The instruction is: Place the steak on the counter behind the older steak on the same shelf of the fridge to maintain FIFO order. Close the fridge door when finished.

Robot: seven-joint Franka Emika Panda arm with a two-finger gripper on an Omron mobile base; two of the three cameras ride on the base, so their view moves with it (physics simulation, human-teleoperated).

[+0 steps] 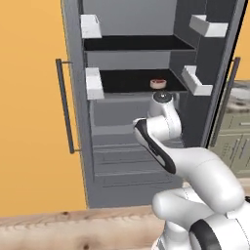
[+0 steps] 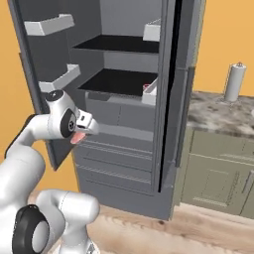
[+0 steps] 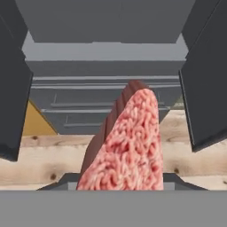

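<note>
Gripper (image 2: 85, 130) clamped tight on the steak (image 3: 126, 146), jaws held wide apart by the meat. In the hand view, wedge rising up the middle of the frame, its base pinched between the finger tips at the bottom edge. In the right base view, a sliver of pink peeking out under the hand.

Arm folded: elbow bent, forearm reaching forward, hand held in front of the fridge (image 1: 141, 161), level with the drawer fronts and below the shelf (image 1: 127, 80). Hand pointing toward the drawers.

Steak salmon-pink, grainy and mottled on its broad face, darker and smoother along one side edge, tapering to a rounded tip. Older steak (image 1: 157, 83) a small round disc, dark red centre with a pale rim, lying near the front right of the lower black board. Shelf flat, matte black, grey front lip. Both fridge doors swung open, white bins on their inner faces, grey walls inside. Counter (image 2: 223, 116) to the right, mottled stone over pale green cabinet fronts. Floor pale wood with knots.
</note>
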